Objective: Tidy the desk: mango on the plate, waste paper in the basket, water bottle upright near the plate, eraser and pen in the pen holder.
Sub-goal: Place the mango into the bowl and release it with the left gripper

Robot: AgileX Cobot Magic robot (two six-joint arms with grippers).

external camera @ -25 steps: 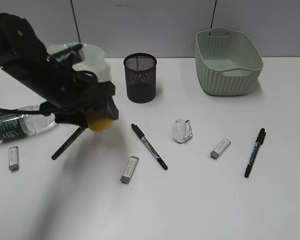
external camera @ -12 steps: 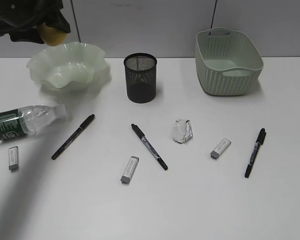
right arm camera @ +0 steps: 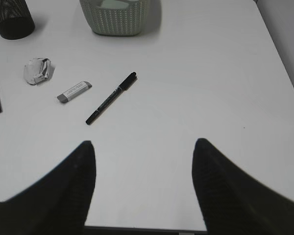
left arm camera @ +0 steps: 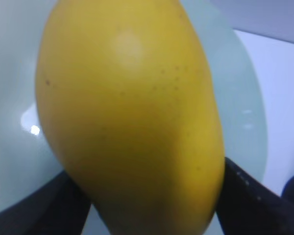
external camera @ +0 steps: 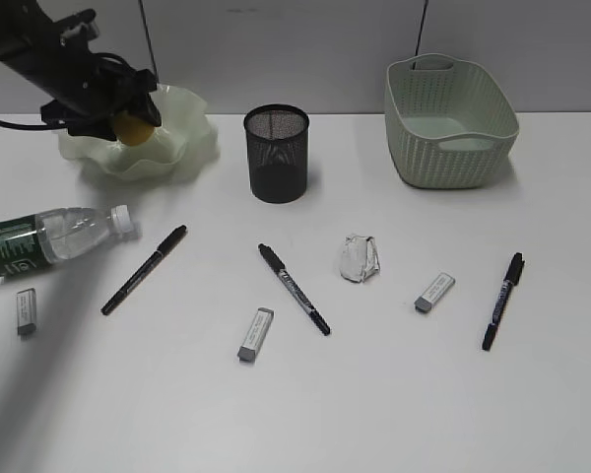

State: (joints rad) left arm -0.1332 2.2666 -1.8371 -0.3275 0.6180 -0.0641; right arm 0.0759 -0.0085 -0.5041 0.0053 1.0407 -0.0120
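**Mango held over the green plate**

While the left gripper (external camera: 128, 120) hangs at the upper left of the outside picture, we see its two dark jaws squeezed on the yellow mango (external camera: 133, 128). In the left wrist picture the mango (left arm camera: 130, 117) fills almost the whole frame, with a dark jaw at each bottom corner pressing its sides. The pale green plate (external camera: 182, 133) sits right behind and under the mango. We cannot tell if the fruit touches the plate yet.

The right gripper (right arm camera: 143, 161) shows at the bottom of the right wrist picture. Its two black fingers (right arm camera: 78, 176) stand wide apart over the bare white desk (right arm camera: 225, 88), and nothing is between them.

Near the left edge of the outside picture, the water bottle (external camera: 49, 238) lies on its side. The black pen holder (external camera: 276, 153) stands in the upper middle, and the green basket (external camera: 451, 120) stands at the upper right. The waste paper (external camera: 359, 257) lies in the middle of the desk. Three black pens and three small grey erasers are spread across the lower half of that picture, well apart from both grippers.
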